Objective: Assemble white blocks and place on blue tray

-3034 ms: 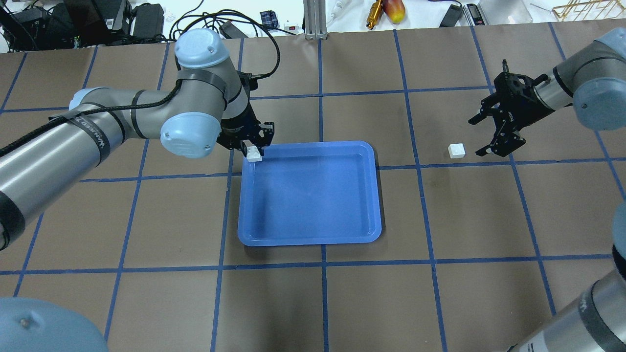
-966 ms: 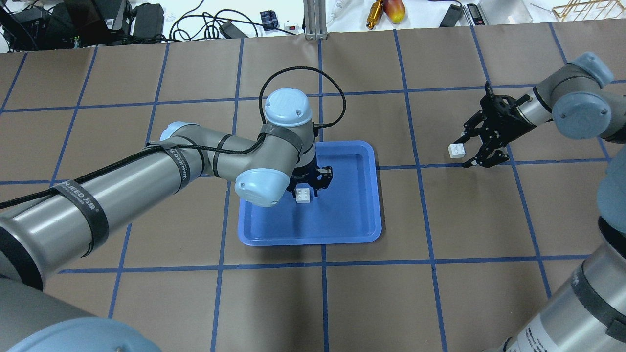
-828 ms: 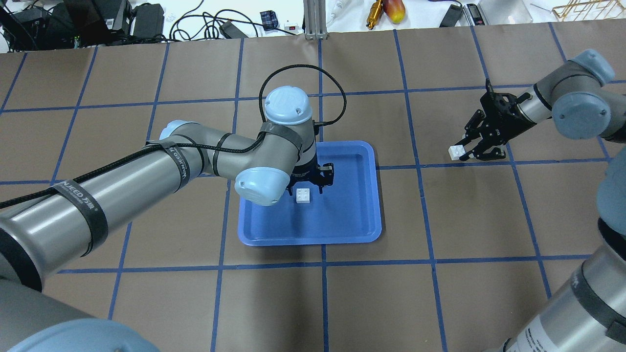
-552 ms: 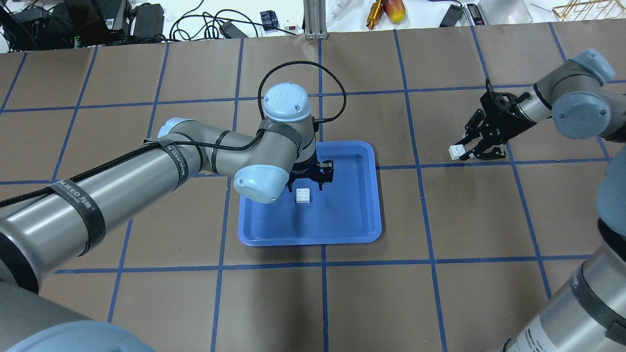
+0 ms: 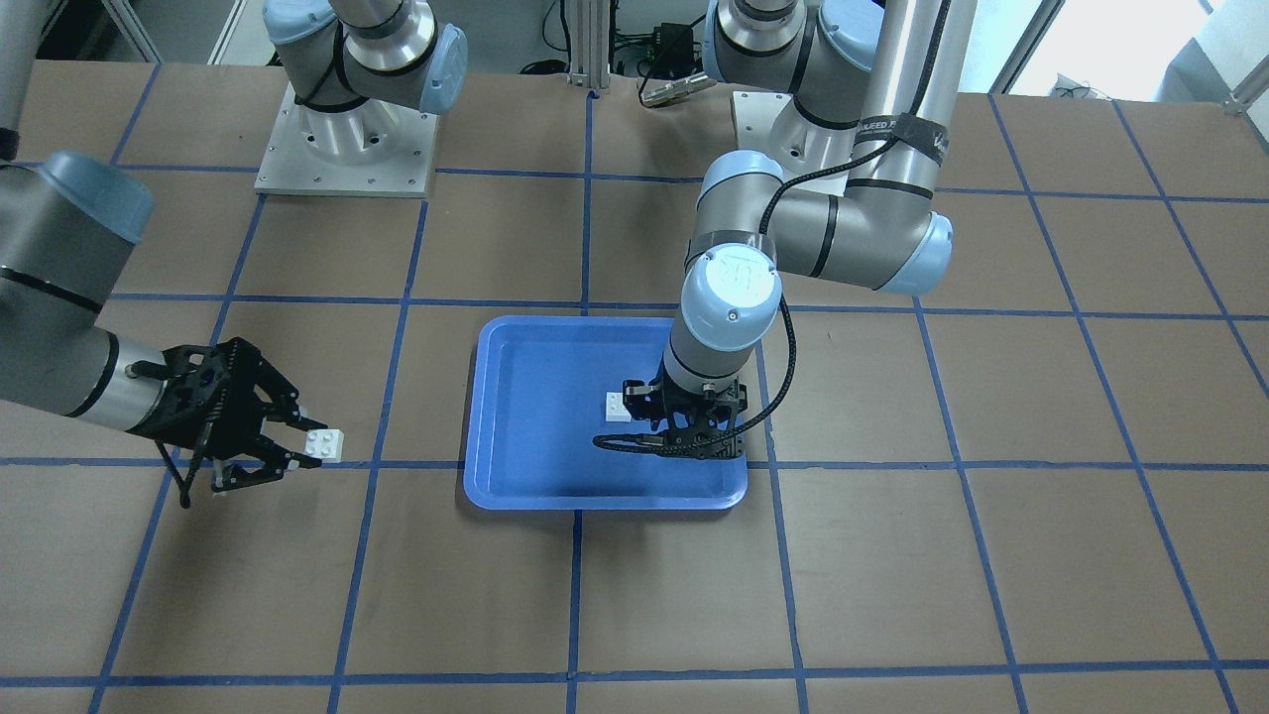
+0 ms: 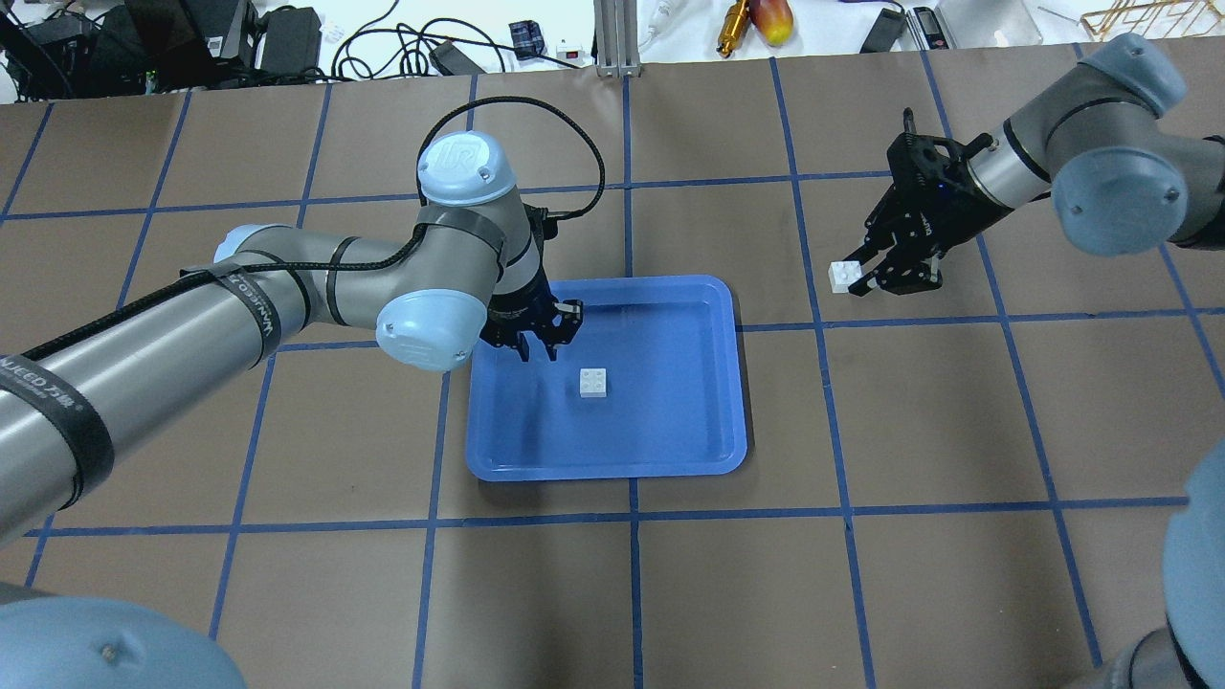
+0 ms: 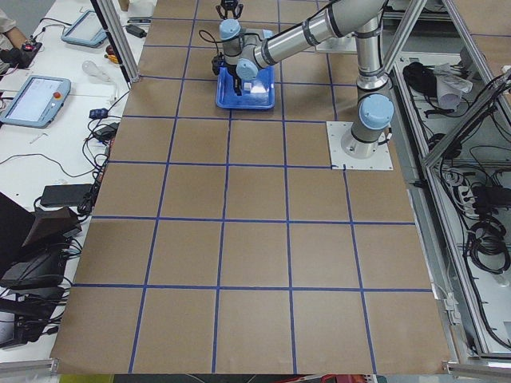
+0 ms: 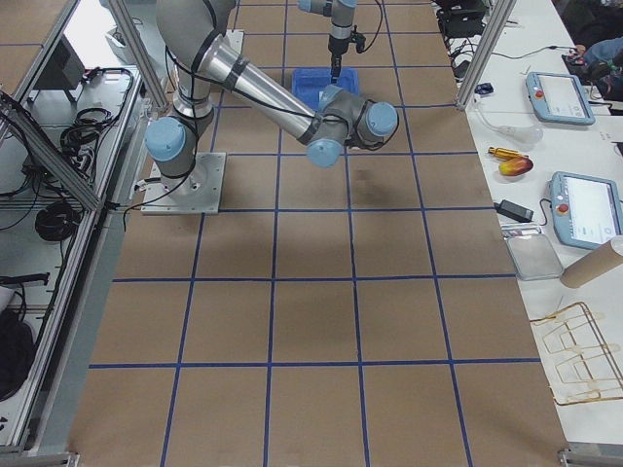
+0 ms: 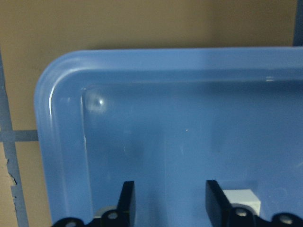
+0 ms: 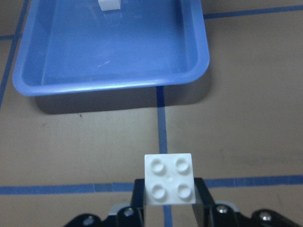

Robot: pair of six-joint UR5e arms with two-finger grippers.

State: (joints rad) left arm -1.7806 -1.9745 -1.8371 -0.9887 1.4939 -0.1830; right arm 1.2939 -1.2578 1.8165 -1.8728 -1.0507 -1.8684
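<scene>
Lying on tray (image 6: 670,426), white block (image 6: 594,383) near left pincer (image 6: 539,350)

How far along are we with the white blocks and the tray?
Done: one white block lies studs-up in the blue tray; the left tool hangs open beside it, apart. In hand: the right tool is shut on the second white block, over the table off the tray. Left: carry it over and press it onto the first.

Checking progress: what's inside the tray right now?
One white block, studs up, alone on the tray floor. The left pincer hangs open over one corner, hiding a patch there. The second block is outside, in the right pincer.
</scene>
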